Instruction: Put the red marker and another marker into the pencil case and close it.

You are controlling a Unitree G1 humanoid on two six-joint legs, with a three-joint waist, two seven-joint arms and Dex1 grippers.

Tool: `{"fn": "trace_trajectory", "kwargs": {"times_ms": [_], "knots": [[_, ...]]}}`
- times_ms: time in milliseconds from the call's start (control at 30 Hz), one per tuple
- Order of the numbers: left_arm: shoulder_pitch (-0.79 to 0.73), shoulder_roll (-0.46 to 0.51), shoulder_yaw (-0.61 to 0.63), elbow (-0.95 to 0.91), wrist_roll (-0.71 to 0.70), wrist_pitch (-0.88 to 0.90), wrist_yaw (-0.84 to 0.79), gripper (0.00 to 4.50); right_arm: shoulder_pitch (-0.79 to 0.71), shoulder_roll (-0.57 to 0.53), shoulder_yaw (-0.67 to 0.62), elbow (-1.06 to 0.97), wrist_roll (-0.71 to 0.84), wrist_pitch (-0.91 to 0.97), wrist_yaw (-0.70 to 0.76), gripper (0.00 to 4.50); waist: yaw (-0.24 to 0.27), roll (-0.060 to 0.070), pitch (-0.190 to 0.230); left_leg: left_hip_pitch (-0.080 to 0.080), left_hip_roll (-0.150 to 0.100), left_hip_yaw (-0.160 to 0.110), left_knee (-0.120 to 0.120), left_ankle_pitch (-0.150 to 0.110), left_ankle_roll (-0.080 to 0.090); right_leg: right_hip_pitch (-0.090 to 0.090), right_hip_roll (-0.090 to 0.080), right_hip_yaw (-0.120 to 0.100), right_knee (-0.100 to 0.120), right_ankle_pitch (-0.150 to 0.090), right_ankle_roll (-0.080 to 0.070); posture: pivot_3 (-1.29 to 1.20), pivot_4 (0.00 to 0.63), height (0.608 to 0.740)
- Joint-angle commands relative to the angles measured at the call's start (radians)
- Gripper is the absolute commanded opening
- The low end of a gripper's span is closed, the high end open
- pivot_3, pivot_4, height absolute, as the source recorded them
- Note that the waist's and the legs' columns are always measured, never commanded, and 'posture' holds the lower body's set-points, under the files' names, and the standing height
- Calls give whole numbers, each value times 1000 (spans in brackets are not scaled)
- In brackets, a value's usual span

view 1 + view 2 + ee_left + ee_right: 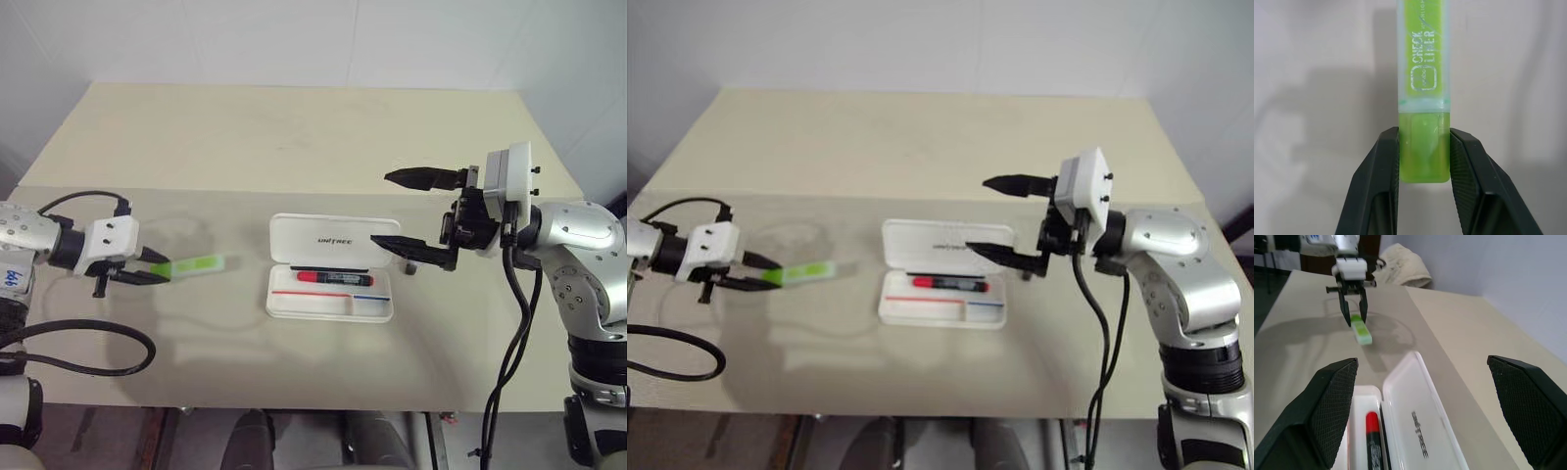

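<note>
Light green marker [196, 264], slim and translucent with white print, was off the table left of the pencil case [331, 281], pinched at its cap end by the left gripper [149, 266]. End grip was short; it could pivot or slip out on the way over. Case lay open at table centre, white, lid up on the far side, red marker [334, 277] already inside. Right gripper [411, 211] hung spread wide and empty above the case's right end, near enough to clip the lid.

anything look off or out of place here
Nothing stands out. The pencil case lies open and flat with the red marker inside; the left gripper holds the green marker by one end.
</note>
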Motion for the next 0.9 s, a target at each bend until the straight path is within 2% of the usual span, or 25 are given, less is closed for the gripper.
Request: {"fn": "trace_trajectory", "kwargs": {"times_ms": [33, 200, 333, 767, 900], "knots": [[39, 22, 53, -172, -113, 127, -43, 1051, -3, -16, -24, -2, -1, -25, 11, 4500, -3, 0, 0, 0, 1, 0, -1, 0, 0, 0, 0, 0, 0, 0, 0, 0, 150, 740], [103, 25, 37, -448, -218, 351, -24, 1051, -2, -20, -22, 6, -8, -27, 12, 4500, -1, 0, 0, 1, 2, 0, -1, 0, 0, 0, 2, 0, 0, 0, -1, 0, 150, 740], [97, -12, -8, -553, -223, 441, 13, 1051, 16, -36, -31, -5, -9, -20, 14, 4500, 0, 0, 0, 1, 1, 0, 0, 0, 0, 0, 2, 0, 0, 0, -1, 0, 150, 740], [-43, -225, -197, -499, -109, 466, 63, 1051, 143, -67, -92, -127, 21, 16, -56, 4500, 3, -2, 1, 1, 1, 0, 1, 0, 0, 1, 3, 1, 0, 0, 0, 0, 150, 740], [-62, -258, -228, -477, -86, 468, 58, 1051, 177, -73, -112, -153, 25, 25, -79, 4500, 3, -2, 1, 1, 0, -1, 2, 0, 0, 1, 3, 1, 0, 0, 0, 0, 150, 740]]}}
